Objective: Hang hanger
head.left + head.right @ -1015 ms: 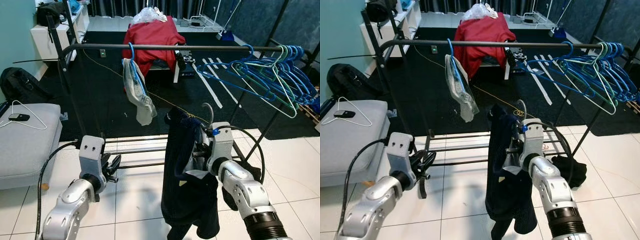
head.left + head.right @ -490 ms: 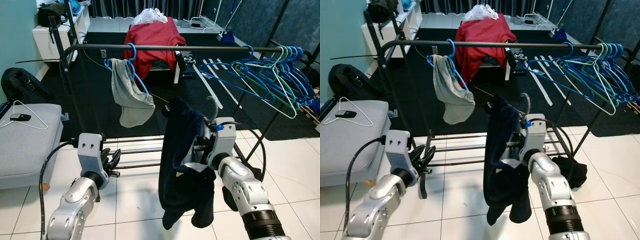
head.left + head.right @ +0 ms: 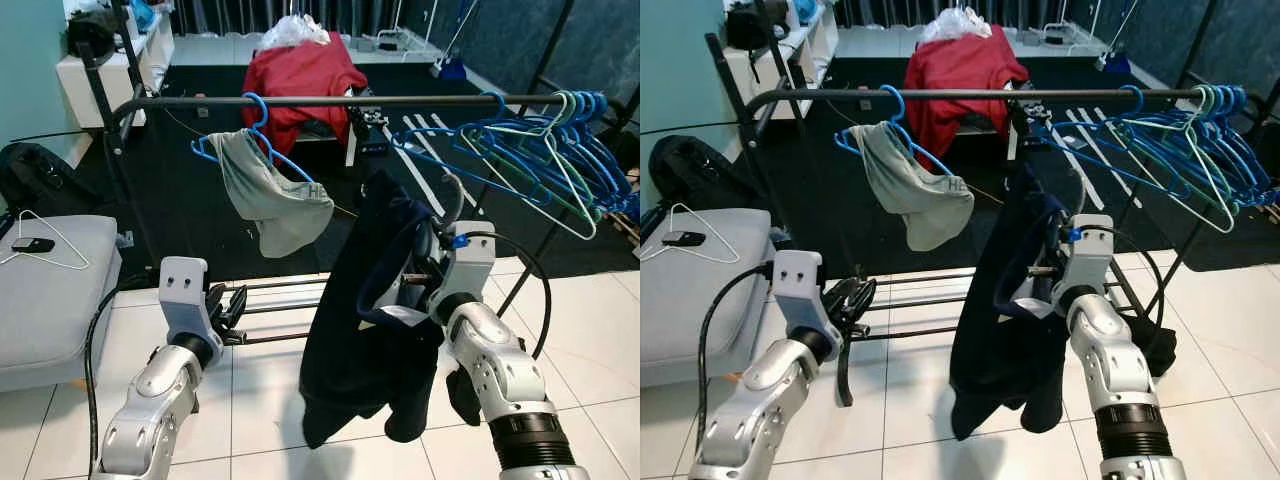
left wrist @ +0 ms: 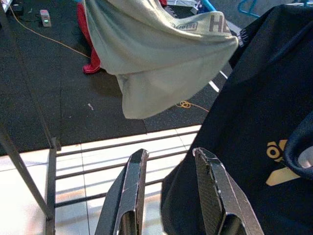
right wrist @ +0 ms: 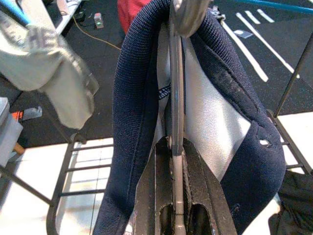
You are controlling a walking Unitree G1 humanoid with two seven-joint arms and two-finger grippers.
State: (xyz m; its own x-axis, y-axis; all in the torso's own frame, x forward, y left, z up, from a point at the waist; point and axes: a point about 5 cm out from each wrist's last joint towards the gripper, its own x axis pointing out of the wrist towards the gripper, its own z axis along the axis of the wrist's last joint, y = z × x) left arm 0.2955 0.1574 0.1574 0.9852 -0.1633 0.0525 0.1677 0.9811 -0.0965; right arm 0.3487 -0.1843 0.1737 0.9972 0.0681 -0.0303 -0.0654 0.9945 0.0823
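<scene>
The right gripper [image 5: 175,161] is clamped on the thin grey hanger [image 5: 176,98] that carries a navy shirt [image 3: 365,330]; the hanger's bar runs straight between the two closed fingers, and its grey hook [image 3: 455,195] rises just below the black rail [image 3: 320,101], not yet over it. The shirt hangs down from the gripper toward 6 o'clock, its hem clear of the white tiled floor [image 3: 270,400].

On the rail, a blue hanger [image 3: 255,135] with a grey garment [image 3: 275,195] hangs at about 11 o'clock from the shirt, and a bunch of bare blue and green hangers [image 3: 540,150] crowds the rail's far end at 2 o'clock. Between those two lies a bare stretch of rail, directly above the held hook. The rack's left upright [image 3: 125,200] and its low crossbars [image 3: 280,285] edge the space beneath.

The left gripper [image 4: 168,191] is held low at 9 o'clock from the shirt, its fingers parted with nothing between them, near the shirt's side but apart from it.

Writing: the grey garment's waistband shows dark grey letters, readable only as "H" and part of another [image 4: 217,22]. The navy shirt bears a gold three-bar logo [image 4: 279,164]; the letters by it are too partial to read.

A grey ottoman [image 3: 50,290] with a white wire hanger [image 3: 45,240] sits at 9 o'clock; a red cloth [image 3: 300,75] drapes furniture beyond the rail at 12.
</scene>
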